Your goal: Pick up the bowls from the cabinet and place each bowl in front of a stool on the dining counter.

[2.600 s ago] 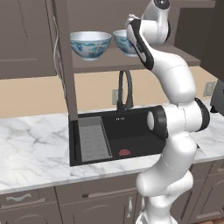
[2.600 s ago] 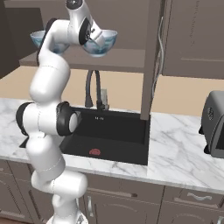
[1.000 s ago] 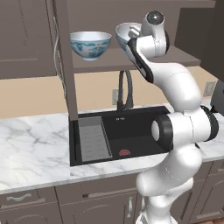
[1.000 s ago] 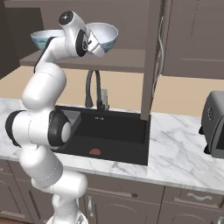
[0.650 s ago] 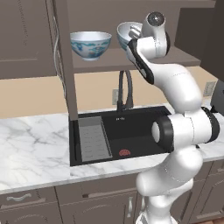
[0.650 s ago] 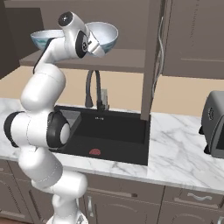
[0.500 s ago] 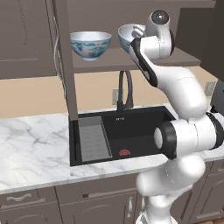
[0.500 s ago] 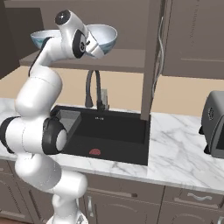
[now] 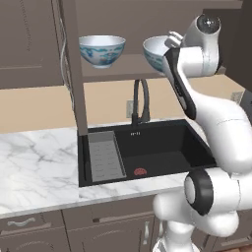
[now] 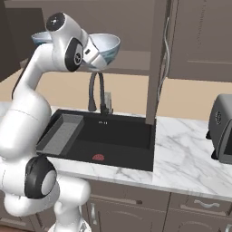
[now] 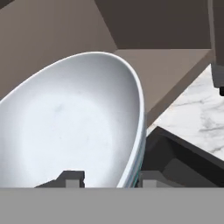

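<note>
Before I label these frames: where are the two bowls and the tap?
Left bowl (image 9: 102, 50): left base view, painted outer wall.
Right bowl (image 11: 65, 127): hand view, plain inside.
Tap (image 9: 140, 101): left base view, upright black neck.

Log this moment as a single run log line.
phase: carry | tool: closed across rim of right bowl | bowl: tilted at cabinet shelf | left bowl: on shelf
</note>
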{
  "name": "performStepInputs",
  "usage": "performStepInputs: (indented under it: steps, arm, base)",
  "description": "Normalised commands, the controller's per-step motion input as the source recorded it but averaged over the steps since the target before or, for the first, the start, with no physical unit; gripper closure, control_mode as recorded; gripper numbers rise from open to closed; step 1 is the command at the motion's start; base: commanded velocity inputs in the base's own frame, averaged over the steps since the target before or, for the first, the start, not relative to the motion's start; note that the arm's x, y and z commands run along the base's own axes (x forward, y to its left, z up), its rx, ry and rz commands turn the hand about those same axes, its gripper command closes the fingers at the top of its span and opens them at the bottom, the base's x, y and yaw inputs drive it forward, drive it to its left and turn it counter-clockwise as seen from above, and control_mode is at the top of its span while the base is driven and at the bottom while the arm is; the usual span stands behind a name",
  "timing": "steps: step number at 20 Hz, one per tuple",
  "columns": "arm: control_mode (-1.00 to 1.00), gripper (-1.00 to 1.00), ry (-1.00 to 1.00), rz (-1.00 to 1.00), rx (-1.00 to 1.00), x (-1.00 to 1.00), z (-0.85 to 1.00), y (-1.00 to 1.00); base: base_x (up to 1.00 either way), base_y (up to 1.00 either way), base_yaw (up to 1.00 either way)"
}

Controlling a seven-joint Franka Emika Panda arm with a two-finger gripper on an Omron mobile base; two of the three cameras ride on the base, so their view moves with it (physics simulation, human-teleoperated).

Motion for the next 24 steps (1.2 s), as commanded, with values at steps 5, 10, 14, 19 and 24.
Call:
performStepInputs:
  steps: [5, 10, 14, 19, 24]
  arm:
    - [-1.0, 1.0, 0.0, 0.0, 0.0, -0.99, 0.0, -0.08]
    - [-1.0, 1.0, 0.0, 0.0, 0.0, -0.89, 0.0, -0.09]
    - [1.0, 1.0, 0.0, 0.0, 0.0, 0.0, 0.0, 0.0]
    - [1.0, 1.0, 0.0, 0.0, 0.0, 0.0, 0.0, 0.0]
    - [1.0, 1.0, 0.0, 0.0, 0.0, 0.0, 0.0, 0.0]
  base:
    - [0.0, 0.0, 0.0]
    - [0.0, 0.0, 0.0]
    - [-0.89, -0.09, 0.0]
    - [-0.78, -0.03, 0.03]
    - [-0.63, 0.0, 0.08]
